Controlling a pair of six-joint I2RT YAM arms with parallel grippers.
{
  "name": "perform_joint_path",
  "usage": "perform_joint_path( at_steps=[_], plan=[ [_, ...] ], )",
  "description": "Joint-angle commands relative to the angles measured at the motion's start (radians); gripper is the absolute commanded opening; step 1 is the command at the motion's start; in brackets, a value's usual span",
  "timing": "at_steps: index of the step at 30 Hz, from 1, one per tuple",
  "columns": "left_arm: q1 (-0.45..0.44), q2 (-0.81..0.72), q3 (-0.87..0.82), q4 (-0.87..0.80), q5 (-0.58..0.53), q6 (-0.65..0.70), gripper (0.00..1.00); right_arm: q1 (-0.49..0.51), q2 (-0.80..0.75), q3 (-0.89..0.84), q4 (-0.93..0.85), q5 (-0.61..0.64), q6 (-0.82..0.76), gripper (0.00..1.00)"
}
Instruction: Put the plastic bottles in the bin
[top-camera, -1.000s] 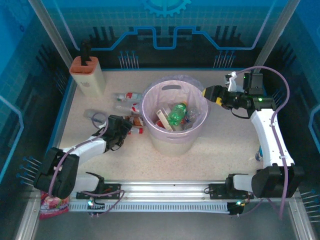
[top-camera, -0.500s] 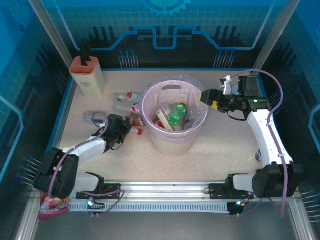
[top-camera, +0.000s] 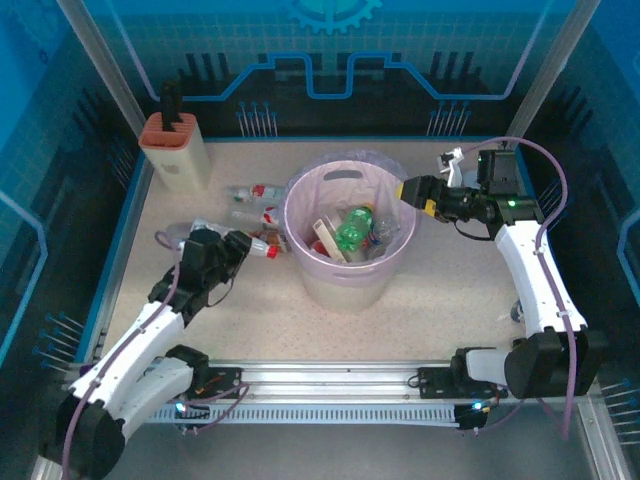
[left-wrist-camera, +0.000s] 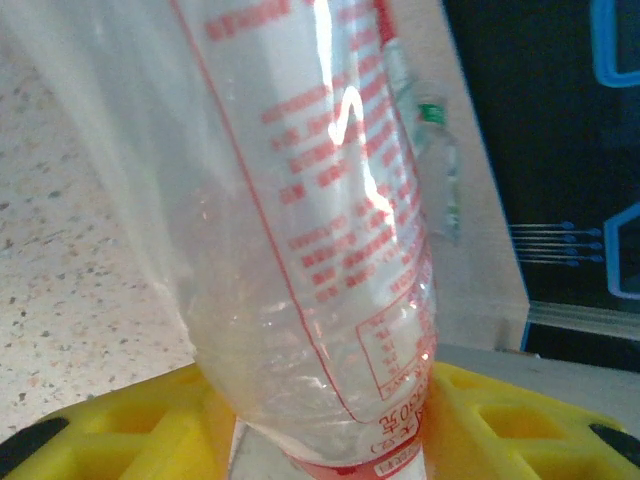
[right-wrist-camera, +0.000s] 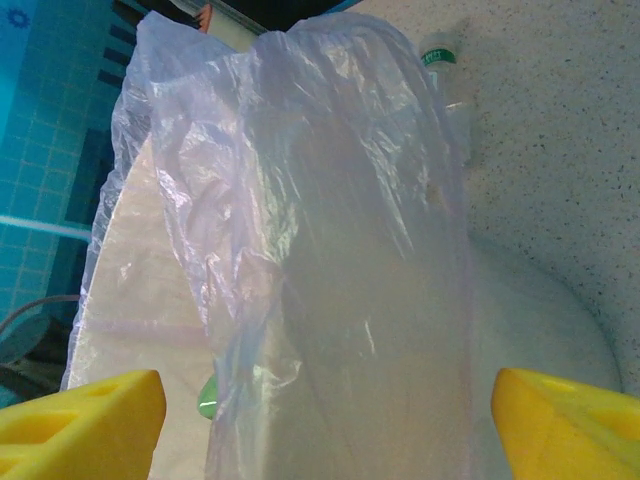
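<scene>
Your left claw (top-camera: 240, 246) is clenched on a clear plastic bottle with red print (left-wrist-camera: 320, 220). Just beyond its tip stands the large round pale bin lined with a pink bag (top-camera: 345, 275). It already holds several bottles, among them a green bottle (top-camera: 350, 235). Your right claw (top-camera: 408, 190) is at the bin's other rim with its jaws spread. Clear bottles (top-camera: 250, 192) remain on the tabletop (top-camera: 450, 290) past the left claw. A second ago that claw was open.

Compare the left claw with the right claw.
The left claw is shut on a clear red-printed bottle; the right claw is open. The left claw is low over the table, left of the bin; the right claw is at the bin's right rim. Both have yellow fingers.
</scene>
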Motion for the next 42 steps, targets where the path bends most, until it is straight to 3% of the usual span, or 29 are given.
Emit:
perform_joint_path(
  at_steps=[1,4,7,12,21,42],
  plan=[
    [-0.005,-0.036,0.191,-0.145,0.037,0.177,0.52,0.028,-0.015,0.005,0.014,-0.022,0.01,0.86],
    [-0.016,-0.007,0.401,-0.24,0.161,0.301,0.56,0.038,-0.017,0.014,0.007,-0.003,0.001,0.86],
    [-0.085,0.038,0.619,-0.372,0.19,0.407,0.57,0.045,-0.016,0.024,-0.001,0.008,-0.006,0.86],
    [-0.199,0.107,0.771,-0.373,0.283,0.476,0.56,0.052,-0.016,0.031,-0.002,0.022,-0.006,0.86],
    [-0.43,0.398,0.866,-0.358,0.346,0.548,0.55,0.063,-0.005,0.051,-0.016,0.037,-0.009,0.86],
    [-0.521,0.718,1.044,-0.545,0.207,0.724,0.51,0.069,0.006,0.095,-0.077,0.08,-0.049,0.86]
  ],
)
